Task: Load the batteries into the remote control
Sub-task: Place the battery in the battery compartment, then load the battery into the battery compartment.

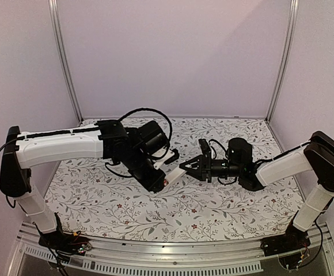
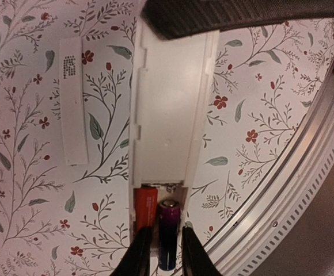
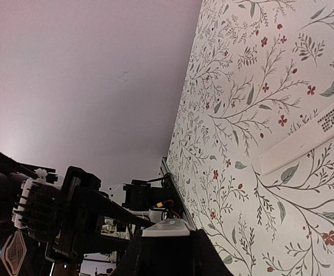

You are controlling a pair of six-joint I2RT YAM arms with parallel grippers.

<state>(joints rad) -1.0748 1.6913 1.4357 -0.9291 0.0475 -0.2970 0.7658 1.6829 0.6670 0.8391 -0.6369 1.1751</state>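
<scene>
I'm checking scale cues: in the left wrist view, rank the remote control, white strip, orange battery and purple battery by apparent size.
remote control (nearer camera)
white strip
purple battery and orange battery: alike, both partly hidden

A robotics lab test cell: plain pale panels [image 1: 173, 57] close in the bench at 9, 12 and 3 o'clock, joined by a bare aluminium post at 11 o'clock [image 1: 64, 57] and another at 1 o'clock [image 1: 283, 57]. A slotted aluminium rail [image 1: 173, 256] runs along the 6 o'clock edge, where the left arm [image 1: 63, 146] and right arm [image 1: 288, 164] are bolted at 7 and 5 o'clock. Exposed wiring [image 1: 75, 248] sits at the bases, a black cable [image 1: 150, 112] loops loose near the centre, and a floral cloth [image 1: 213, 213] covers the tabletop.
</scene>
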